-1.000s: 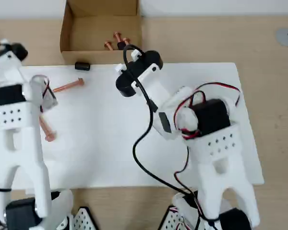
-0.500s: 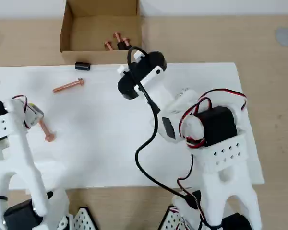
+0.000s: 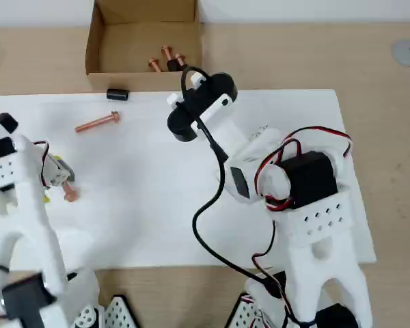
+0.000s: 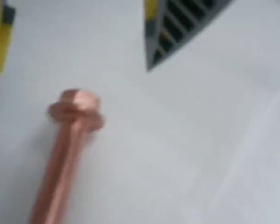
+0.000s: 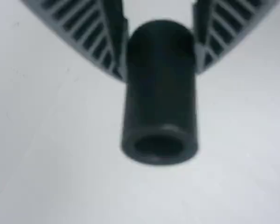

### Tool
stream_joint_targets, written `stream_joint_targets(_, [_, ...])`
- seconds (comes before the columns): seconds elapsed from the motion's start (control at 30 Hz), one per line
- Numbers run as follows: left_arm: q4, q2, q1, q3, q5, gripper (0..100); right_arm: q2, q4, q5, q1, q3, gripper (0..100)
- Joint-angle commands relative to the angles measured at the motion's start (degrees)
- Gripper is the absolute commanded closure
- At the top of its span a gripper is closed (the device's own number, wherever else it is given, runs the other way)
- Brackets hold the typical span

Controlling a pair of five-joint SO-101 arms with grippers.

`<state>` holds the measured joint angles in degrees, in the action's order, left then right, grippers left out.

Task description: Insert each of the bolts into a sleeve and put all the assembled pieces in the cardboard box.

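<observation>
1. Left gripper (image 4: 79, 42) hangs with its jaws wide apart and nothing in them. It is well out from the cardboard box (image 3: 92, 48), low over the white mat (image 3: 157, 205). The head of a copper bolt (image 4: 74, 112) lies just off the gap between the jaws.
2. That bolt lies flat on the mat. Its long axis runs roughly toward and away from the box's near wall, a little slanted, and the head is at the end farther from the box.
3. Right gripper (image 5: 161, 46) is clamped on a black sleeve (image 5: 158, 116), close to the box's near wall by the corner on the right arm's side. The sleeve's long axis sticks straight out from between the jaws, with the open bore at the free end. I can't tell which way that bore faces relative to the box.
4. I judge the step in hand to be fetching this bolt for the waiting sleeve. Next I'd need to close on the shank rather than the head and lift it. Then I'd turn the plain end toward the bore and line up the two axes before pushing.
5. A second bolt (image 3: 96, 123) lies flat nearer the box, with its axis almost along the near wall.
6. A spare sleeve (image 3: 117, 94) lies on its side just outside that wall. A few assembled pieces (image 3: 167, 58) sit inside the box, so I reckon two pairs remain.
</observation>
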<state>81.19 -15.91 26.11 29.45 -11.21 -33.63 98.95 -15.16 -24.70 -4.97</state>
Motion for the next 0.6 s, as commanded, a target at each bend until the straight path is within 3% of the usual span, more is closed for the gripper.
stream_joint_targets(0.0, [1.7, 5.1, -0.3, -4.9, 0.4, 81, -1.6, 0.3, 0.4, -0.4, 3.4, 98.6])
stream_joint_targets(0.57, [-0.7, 7.6, -0.7, -3.5, 0.6, 83, -1.6, 0.2, 0.4, -0.4, 3.4, 98.6])
